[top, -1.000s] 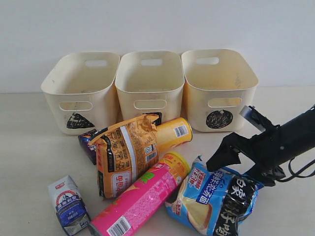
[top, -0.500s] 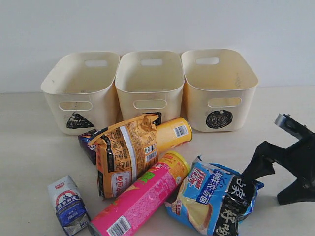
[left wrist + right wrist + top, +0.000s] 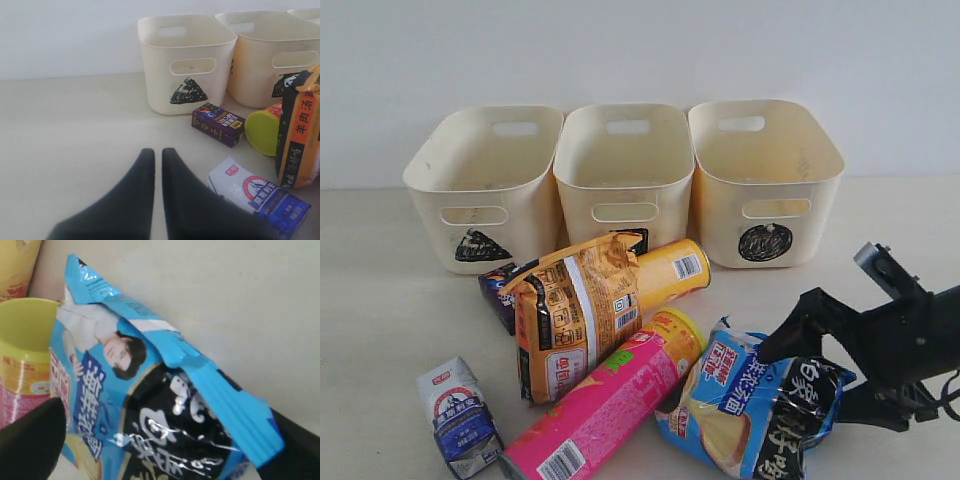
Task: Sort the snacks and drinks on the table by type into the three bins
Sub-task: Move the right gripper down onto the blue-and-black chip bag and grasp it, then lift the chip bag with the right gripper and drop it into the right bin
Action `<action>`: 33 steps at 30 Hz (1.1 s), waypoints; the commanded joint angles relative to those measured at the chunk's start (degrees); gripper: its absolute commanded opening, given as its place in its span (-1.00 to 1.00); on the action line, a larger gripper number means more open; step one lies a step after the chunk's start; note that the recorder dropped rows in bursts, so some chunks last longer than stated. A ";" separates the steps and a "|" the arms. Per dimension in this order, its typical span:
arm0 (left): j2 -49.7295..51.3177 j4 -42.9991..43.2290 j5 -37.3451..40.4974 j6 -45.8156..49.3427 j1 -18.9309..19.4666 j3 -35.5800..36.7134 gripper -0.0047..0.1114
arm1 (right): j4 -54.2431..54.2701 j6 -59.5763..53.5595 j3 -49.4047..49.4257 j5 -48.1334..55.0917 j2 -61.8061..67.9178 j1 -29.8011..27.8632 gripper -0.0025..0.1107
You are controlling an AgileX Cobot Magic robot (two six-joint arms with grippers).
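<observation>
- The three bins stand in a row against the wall. They are smooth cream plastic with rounded corners and handle slots: the triangle bin [image 3: 525, 240] on the left, the square bin [image 3: 582, 215] in the middle and the circle bin [image 3: 720, 225] on the right, set side by side.
- The tabletop [image 3: 380, 300] is matte pale beige.
- The orange-brown bag [image 3: 570, 320], crinkled foil, stands tilted and hides part of the square mark. Behind it the yellow tube [image 3: 670, 272] lies on its side.
- The pink tube [image 3: 600, 410], a glossy cylinder, lies diagonally with its yellow cap end against the blue-black bag [image 3: 750, 410].
- The boxy dark purple carton [image 3: 500, 290] lies flat just in front of the triangle bin, partly behind the orange-brown bag.
- The white and blue carton [image 3: 460, 415], with its gabled top, lies alone at the front left.
- The blue-black bag is puffy and shiny with a crimped seam, and lies at the front right.
- The right claw [image 3: 800, 385] is spread wide, one dark finger on each side of the bag's black end. We cannot tell whether either finger touches it.
- The left claw [image 3: 157, 152] is narrow, with only a slim slit between its fingers and nothing in it. It hangs over bare tabletop near the white and blue carton.
- Bare tabletop lies left of the triangle bin, right of the circle bin, and in a strip between the circle bin and the blue-black bag.
</observation>
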 commanded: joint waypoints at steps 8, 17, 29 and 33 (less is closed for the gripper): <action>-0.17 -0.41 -0.40 -0.50 0.13 -0.19 -0.84 | -0.81 -1.70 0.90 -15.22 3.92 6.80 0.52; -0.17 -0.41 -0.40 -0.50 0.13 -0.19 -0.84 | -1.46 -4.55 0.30 -17.42 5.92 5.83 -0.93; -0.17 -0.41 -0.40 -0.50 0.13 -0.19 -0.84 | -1.75 -15.05 -1.49 -1.19 3.23 -11.01 -0.96; -0.17 -0.41 -0.40 -0.50 0.13 -0.19 -0.84 | -1.51 -16.99 -3.18 7.47 2.10 -14.12 -0.96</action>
